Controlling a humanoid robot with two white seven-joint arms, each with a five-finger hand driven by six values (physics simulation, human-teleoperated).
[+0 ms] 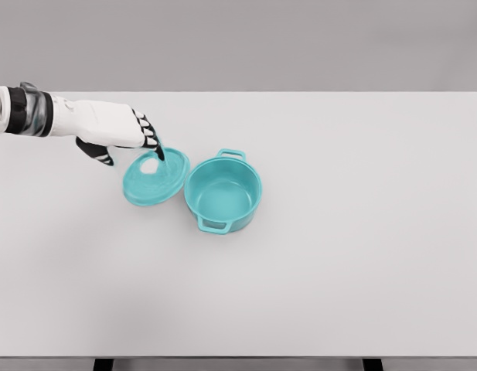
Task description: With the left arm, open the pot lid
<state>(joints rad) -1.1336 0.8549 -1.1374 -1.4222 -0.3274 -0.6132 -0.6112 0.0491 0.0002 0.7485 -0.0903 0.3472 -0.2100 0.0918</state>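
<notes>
Over the lid (153,182), left hand (118,127) reaches, fingers pointing down.

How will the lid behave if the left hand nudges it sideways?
The lid looks rigid, so it should move as one piece. It lies low on the smooth table, so it would probably slide, not tip. Pushed right, it likely bumps the pot.

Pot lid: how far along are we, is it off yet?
Done: the pot stands open, its inside bare, and the lid sits on the table just left of it, seemingly touching the rim. In hand: the left hand is over the lid's far edge, fingertips at its knob; a grip cannot be confirmed. Left: letting go and pulling the arm back.
</notes>
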